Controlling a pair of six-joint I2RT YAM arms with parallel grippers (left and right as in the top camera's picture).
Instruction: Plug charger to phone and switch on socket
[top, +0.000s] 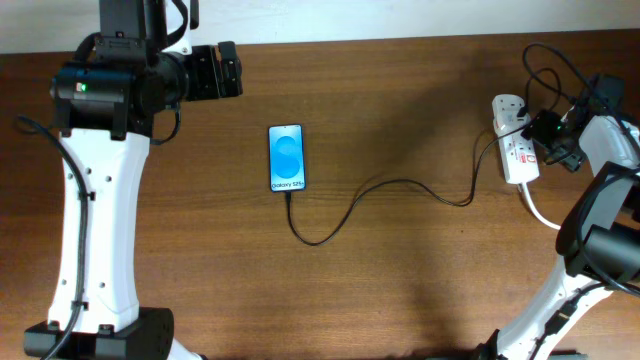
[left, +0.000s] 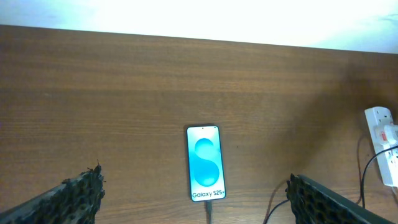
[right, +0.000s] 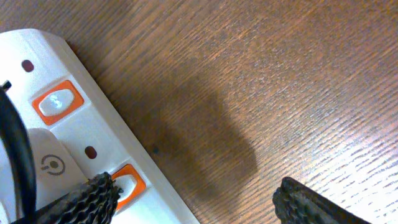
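Open brown wooden table (top: 400, 90) surrounds the slim blue-screened phone (top: 286, 157) at centre. The thin black charger cable (top: 380, 188) runs right to the white power-strip socket (top: 513, 140) by the right edge. The right gripper (right: 193, 183) gapes wide, one finger seemingly touching an orange switch (right: 127, 180). The left gripper (top: 232, 70) is wide apart and empty.

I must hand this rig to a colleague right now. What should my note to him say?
Left gripper: open, empty, parked away from the phone.
Right gripper: open, empty, over the socket, one finger at an orange switch.
Charger: runs from the socket to the phone's bottom edge and looks plugged in.
To do: press the switch. Whether it is already on cannot be told.
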